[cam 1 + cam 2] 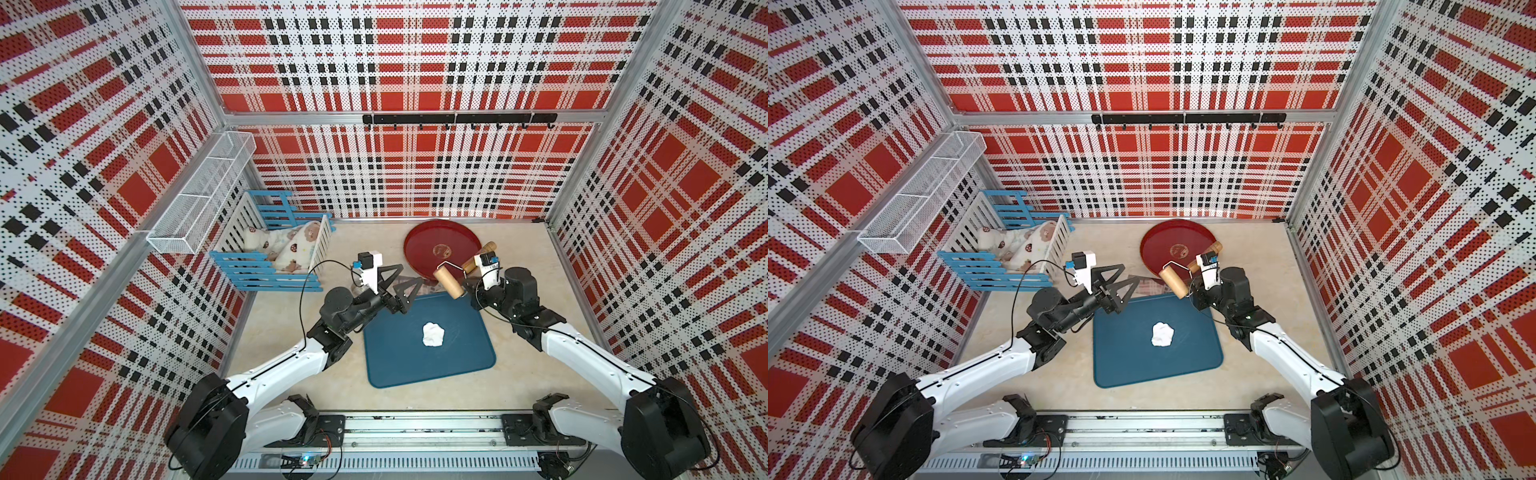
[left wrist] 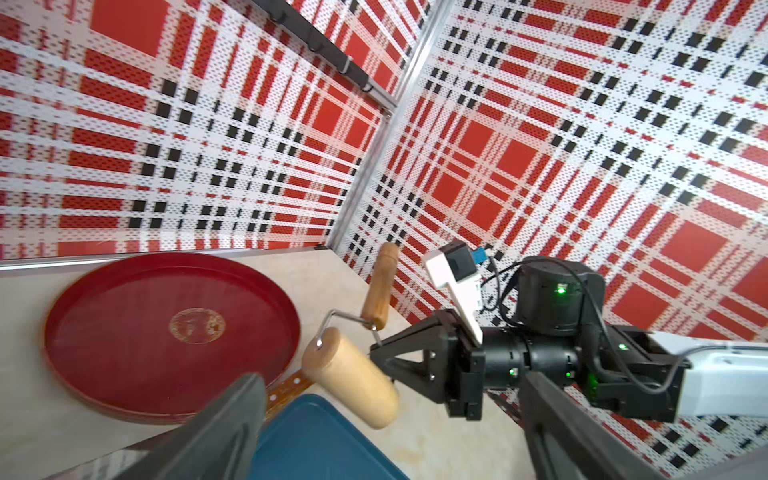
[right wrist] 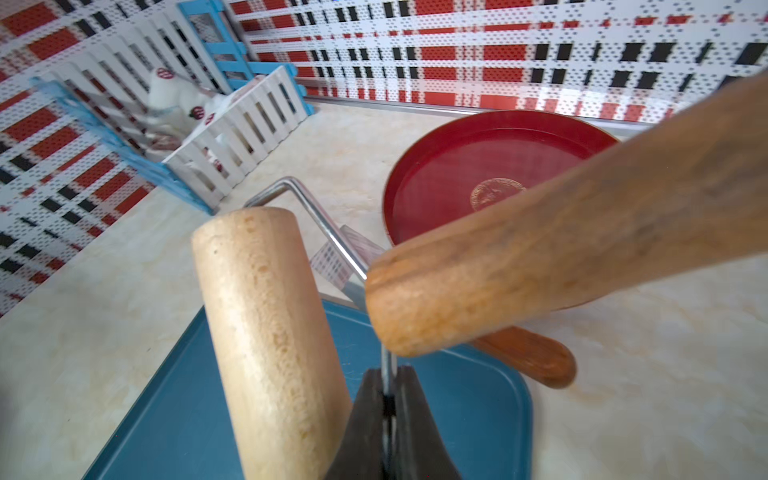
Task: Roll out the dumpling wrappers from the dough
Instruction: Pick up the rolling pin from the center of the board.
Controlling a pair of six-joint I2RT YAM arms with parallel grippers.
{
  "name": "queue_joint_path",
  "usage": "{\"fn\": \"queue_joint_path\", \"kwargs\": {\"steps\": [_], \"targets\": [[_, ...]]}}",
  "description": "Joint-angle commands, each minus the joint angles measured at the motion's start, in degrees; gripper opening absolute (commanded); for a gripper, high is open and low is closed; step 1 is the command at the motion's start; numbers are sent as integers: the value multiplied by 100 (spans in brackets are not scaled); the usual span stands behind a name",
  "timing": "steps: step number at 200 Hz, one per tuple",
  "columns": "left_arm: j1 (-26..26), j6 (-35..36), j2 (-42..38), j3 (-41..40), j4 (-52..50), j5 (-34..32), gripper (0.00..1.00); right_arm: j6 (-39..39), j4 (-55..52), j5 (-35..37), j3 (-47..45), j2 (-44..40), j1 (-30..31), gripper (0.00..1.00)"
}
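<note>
Pinching only the thin metal rod of the pale wooden roller (image 3: 270,332), the right gripper (image 3: 387,376) has its jaws pressed together on a narrow hold (the roller may swivel or slip under pressure). The lumpy white dough (image 1: 433,334) lies mid blue rectangular mat (image 1: 390,361), well apart from them; the left gripper (image 1: 405,286) is spread, empty.

Frame centre: mat (image 1: 399,357) flat on surface (image 1: 436,399), dough (image 1: 433,334) on it, slightly right of mat centre. Round tray (image 1: 424,241) behind mat, toward back wall. Roller (image 1: 448,282) above mat's upper right corner, overlapping tray's lower edge. Slatted crate (image 1: 266,270) left of tray; wire basket (image 1: 199,199) upper left, on side wall.
</note>
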Motion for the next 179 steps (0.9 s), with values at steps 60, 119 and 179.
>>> {"fn": "queue_joint_path", "kwargs": {"steps": [60, 119, 179], "targets": [[-291, -174, 440, 380, -577, 1025, 85, -1033, 1425, -1605, -1082, -1267, 62, 0], [-662, 47, 938, 969, -1148, 1221, 68, -1305, 1209, -1776, -1259, -1660, 105, 0], [-910, 447, 1172, 1320, -1966, 859, 41, -1343, 1184, -1741, -1291, -1738, 109, 0]]}}
